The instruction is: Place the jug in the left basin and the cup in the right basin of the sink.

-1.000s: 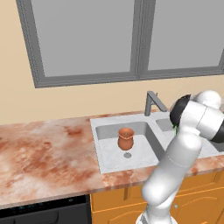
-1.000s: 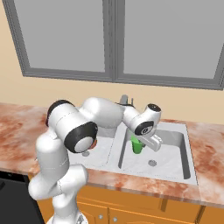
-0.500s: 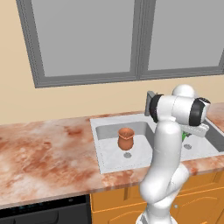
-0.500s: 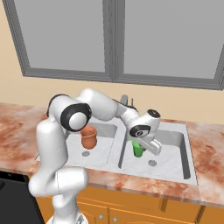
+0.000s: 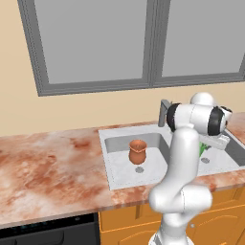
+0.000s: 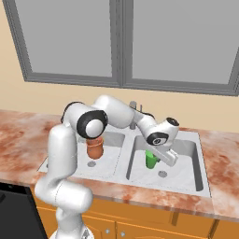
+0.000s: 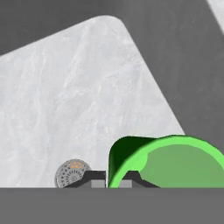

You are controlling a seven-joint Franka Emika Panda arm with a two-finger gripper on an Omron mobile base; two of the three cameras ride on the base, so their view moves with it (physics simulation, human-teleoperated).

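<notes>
Jug [image 5: 138, 151]: terracotta brown, plain, no pattern. Cup [image 6: 151, 159]: bright green outside, darker green on shaded outer wall in hand view. Sink [image 6: 202, 158]: light grey, faint marbled mottling on basin floors; left basin [image 5: 119, 162] and right basin [image 6: 182, 170] same grey. Drain [image 7: 72, 173] grey w/ tiny orange specks. Faucet [image 5: 164, 111] mid grey. Countertop [image 5: 48, 167]: reddish-brown/cream marble blotches. Wall [image 5: 19, 115] pale yellow-tan. Window frame [image 5: 95, 86] dk grey, panes lighter grey. Cabinets [image 6: 154, 224] orange wood.

Open floor of the right basin [image 6: 184, 161] beside the cup [image 6: 151, 159]; faucet [image 6: 133, 113] behind, jug [image 6: 94, 147] filling left basin's [image 6: 114, 161] middle.
</notes>
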